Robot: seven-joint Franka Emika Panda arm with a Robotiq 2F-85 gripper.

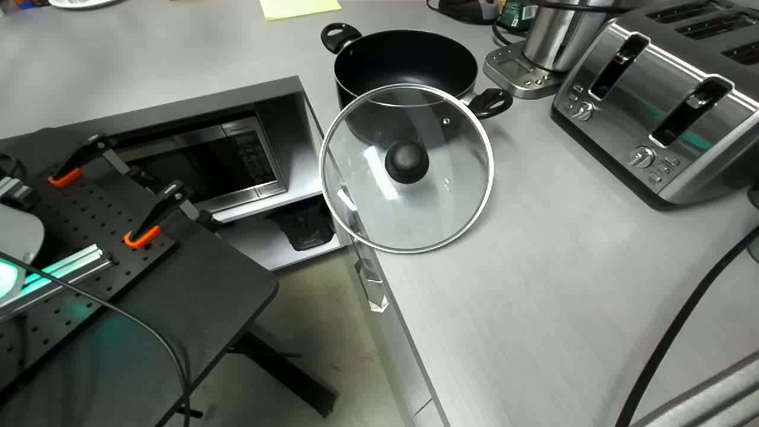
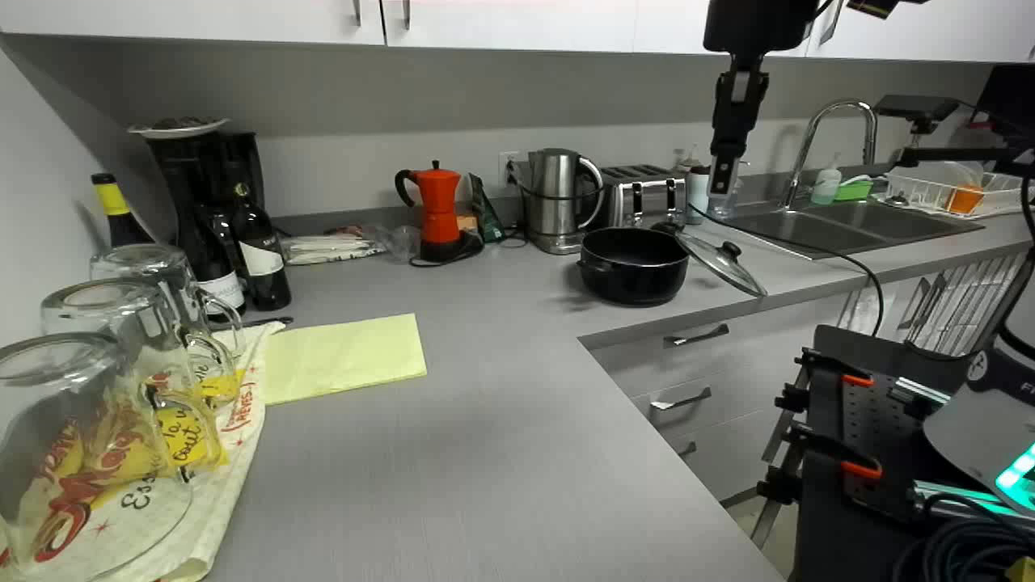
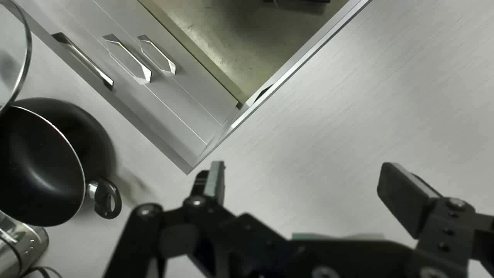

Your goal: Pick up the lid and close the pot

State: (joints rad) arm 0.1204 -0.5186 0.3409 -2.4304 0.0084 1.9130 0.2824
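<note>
The lid [image 1: 409,204] is clear glass with a metal rim and black knob. It is tilted, leaning on the near side of the pot [image 1: 409,56], with its lower edge by the counter's edge. The pot is black, uncovered and upright, with two side handles. In an exterior view, the lid [image 2: 720,263] slopes down from the pot [image 2: 635,271]. My gripper [image 2: 721,182] hangs well above the counter there. In the wrist view, my gripper [image 3: 301,166] is wide open with nothing between its fingers. The pot [image 3: 38,166] and part of the lid [image 3: 11,54] show at the left.
A silver toaster [image 1: 664,112] and a steel kettle [image 2: 554,194] stand behind the pot. A black cable [image 1: 670,332] crosses the counter. Drawers [image 2: 703,364] lie below the counter's edge. A red moka pot [image 2: 439,210], yellow cloth [image 2: 348,356] and glass mugs [image 2: 65,420] stand farther along.
</note>
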